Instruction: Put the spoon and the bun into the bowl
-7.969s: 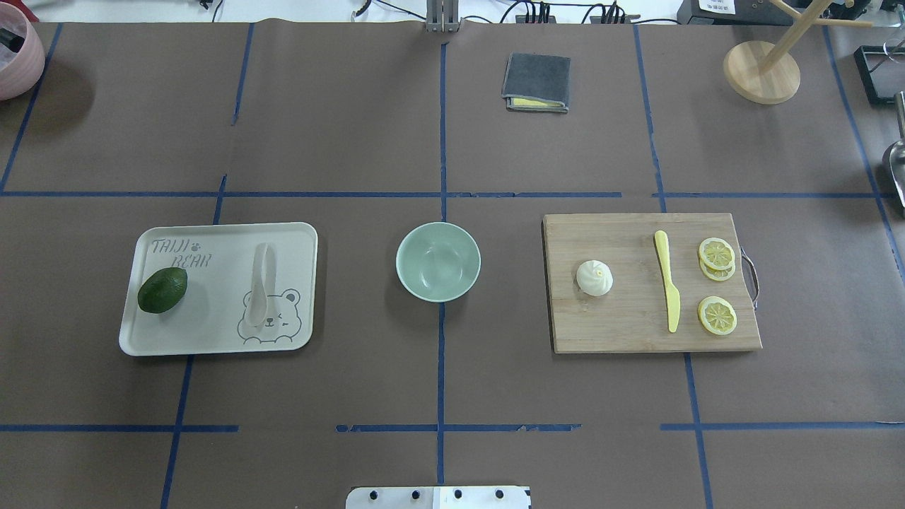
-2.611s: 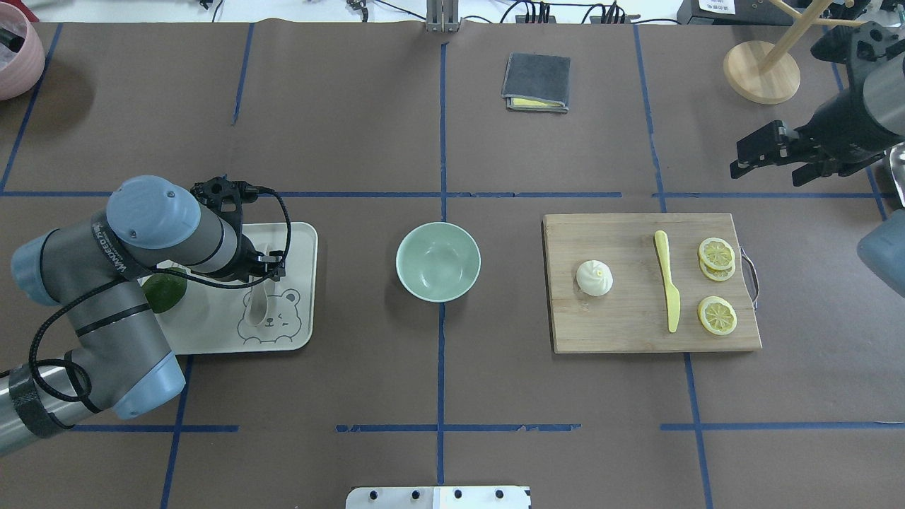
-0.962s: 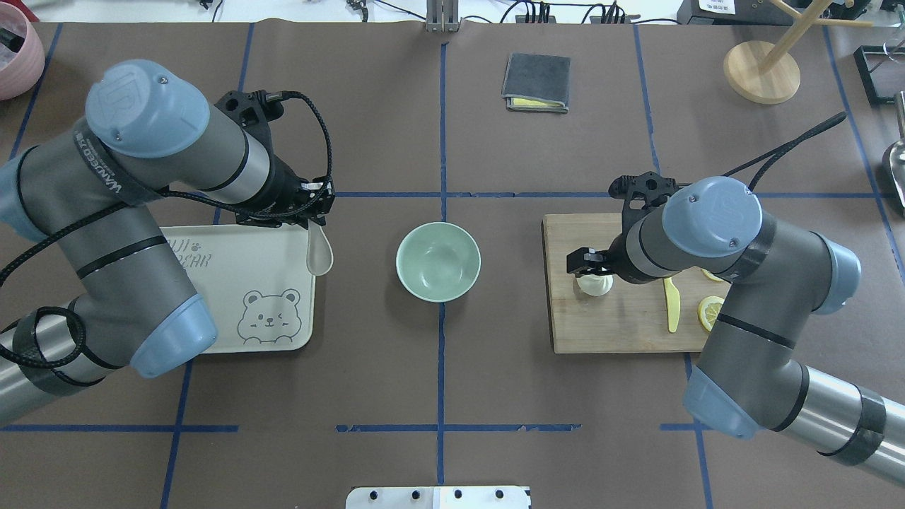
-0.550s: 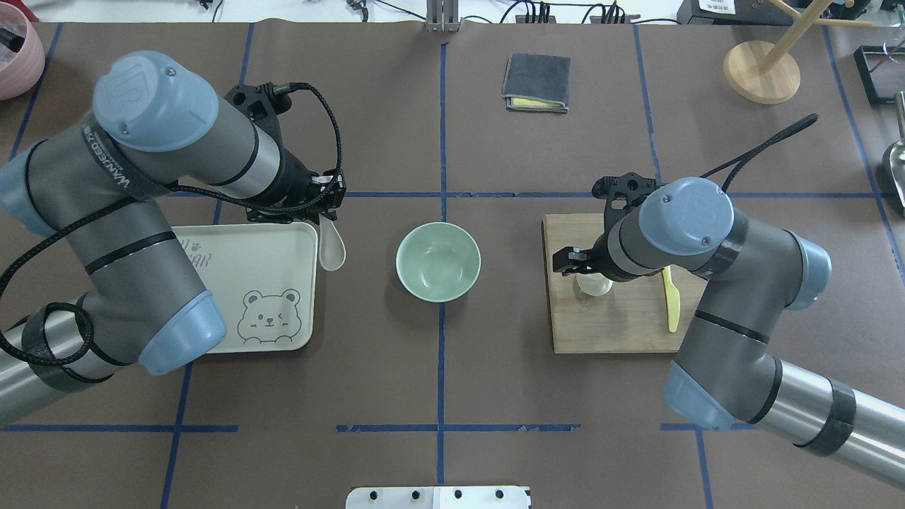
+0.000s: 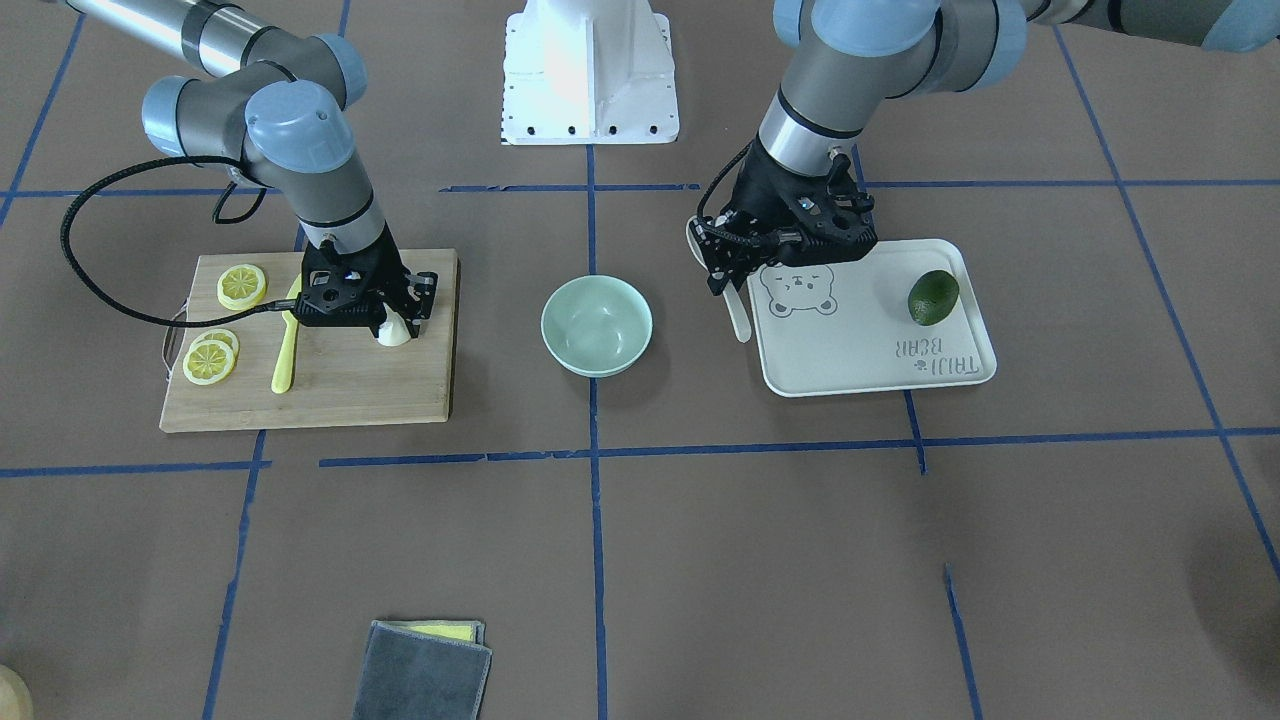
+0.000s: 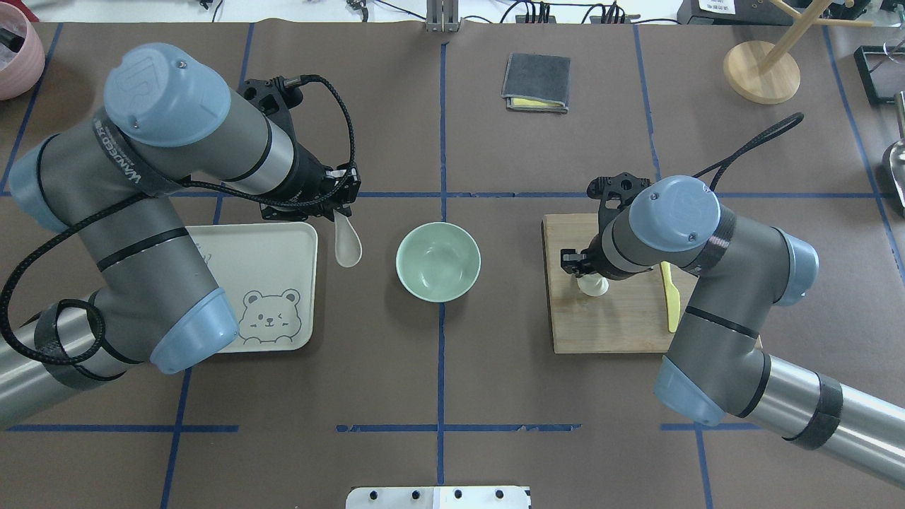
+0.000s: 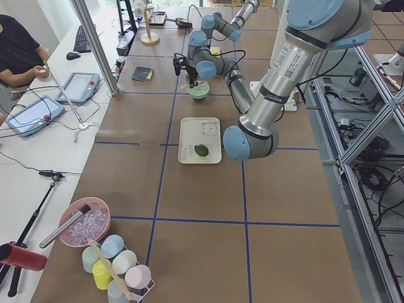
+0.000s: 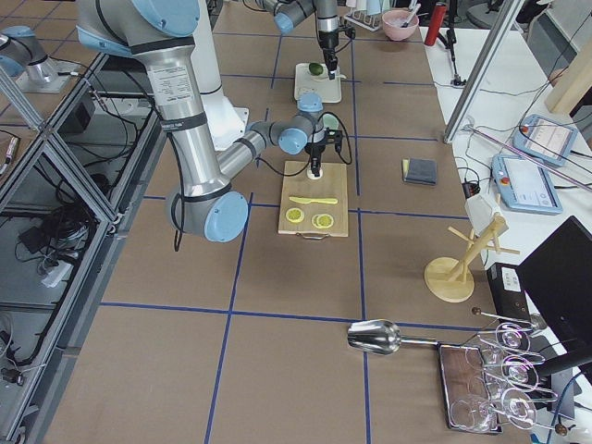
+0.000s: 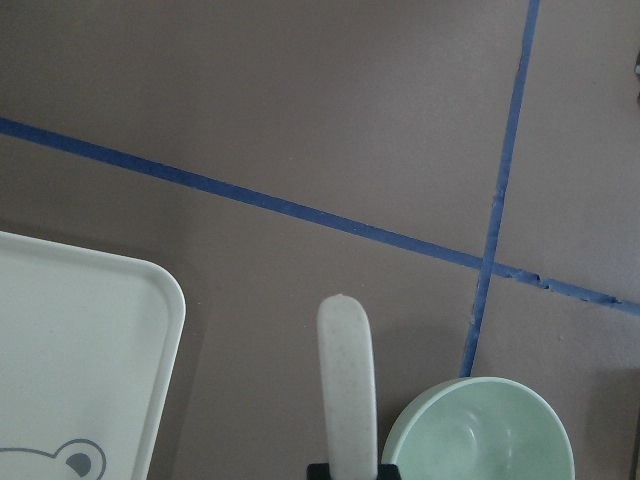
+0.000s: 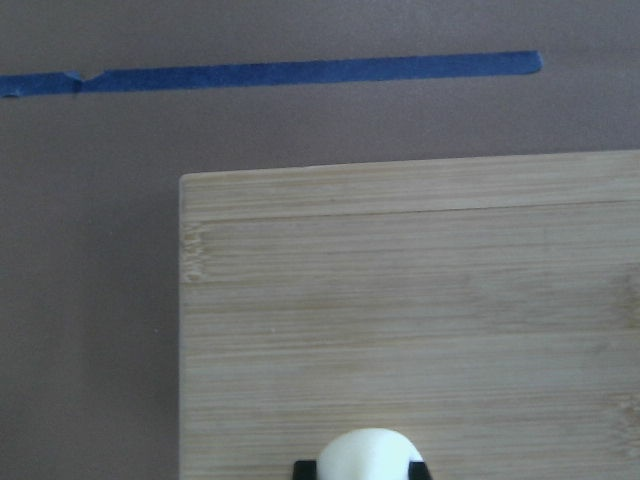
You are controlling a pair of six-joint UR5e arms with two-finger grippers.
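My left gripper [image 6: 341, 211] is shut on the off-white spoon [image 6: 348, 244] and holds it in the air between the bear tray [image 6: 233, 261] and the mint-green bowl [image 6: 438, 261], scoop hanging towards the robot. The left wrist view shows the spoon's handle [image 9: 347, 380] beside the bowl's rim [image 9: 480, 435]. My right gripper [image 6: 587, 274] is closing on the cream-white bun [image 6: 592, 285] over the wooden cutting board [image 6: 615, 325], near the board's edge that faces the bowl. The bun [image 10: 368, 455] shows between the fingers in the right wrist view. The bowl is empty.
A yellow knife [image 6: 669, 297] and lemon slices [image 5: 240, 285] lie on the cutting board. A dark green avocado [image 5: 933, 297] lies on the tray. A folded grey cloth [image 6: 536, 83], a wooden stand [image 6: 761, 71] and a pink bowl [image 6: 14, 49] stand at the far side.
My left gripper has carried the spoon off the tray to the right, towards the bowl. My right arm has come left and down to the bun on the board.
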